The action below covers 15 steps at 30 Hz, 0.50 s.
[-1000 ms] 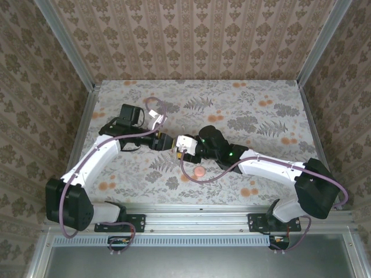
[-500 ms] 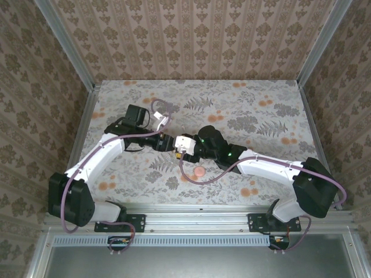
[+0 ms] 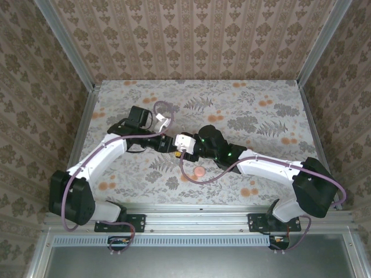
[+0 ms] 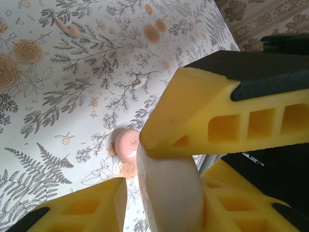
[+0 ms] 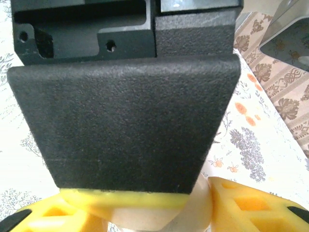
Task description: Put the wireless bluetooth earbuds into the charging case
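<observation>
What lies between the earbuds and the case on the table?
Nothing visible: the near earbud and far earbud lie on bare cloth, apart from the case. The right hand grips a pale piece, with the left hand around it.

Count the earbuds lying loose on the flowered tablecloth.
2. The first earbud lies at the upper left of the left wrist view; the second earbud lies nearer the middle, above the pink puck. Others may hide behind the fingers.

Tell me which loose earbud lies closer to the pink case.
The earbud beside the fern sprig, just beyond the pink case; the other earbud lies far off, top left.
</observation>
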### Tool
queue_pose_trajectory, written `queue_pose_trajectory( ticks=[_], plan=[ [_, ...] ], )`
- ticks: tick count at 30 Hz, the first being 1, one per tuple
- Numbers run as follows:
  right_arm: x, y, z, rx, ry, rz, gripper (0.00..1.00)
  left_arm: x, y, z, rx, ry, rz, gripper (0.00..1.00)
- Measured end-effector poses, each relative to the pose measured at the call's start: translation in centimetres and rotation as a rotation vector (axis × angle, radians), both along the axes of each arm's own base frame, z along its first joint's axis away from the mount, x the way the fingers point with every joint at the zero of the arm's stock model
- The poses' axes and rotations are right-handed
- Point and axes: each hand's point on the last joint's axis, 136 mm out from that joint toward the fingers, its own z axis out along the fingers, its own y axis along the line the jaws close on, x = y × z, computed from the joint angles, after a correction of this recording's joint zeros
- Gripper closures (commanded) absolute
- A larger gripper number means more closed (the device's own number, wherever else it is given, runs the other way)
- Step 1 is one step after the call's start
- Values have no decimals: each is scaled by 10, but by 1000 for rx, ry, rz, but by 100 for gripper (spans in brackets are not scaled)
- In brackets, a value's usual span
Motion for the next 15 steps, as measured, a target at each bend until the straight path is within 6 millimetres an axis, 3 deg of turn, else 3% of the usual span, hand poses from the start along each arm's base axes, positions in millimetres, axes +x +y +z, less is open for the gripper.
queue_pose_trajectory(
  ticks=[3, 7, 12, 15],
  plan=[
    [0, 0, 0, 4, 7, -7, 49, 0, -2, 1, -6, -2, -1, 72],
    [2, -2, -1, 7, 15, -21, 35, 2, -2, 2, -6, -16, -2, 82],
    [-3, -3, -1, 27, 24, -15, 30, 6, 0, 0, -21, -73, -26, 82],
    [-13, -15, -2, 35, 48, 2, 29, 8, 5, -4, -40, -101, -41, 83]
  ],
)
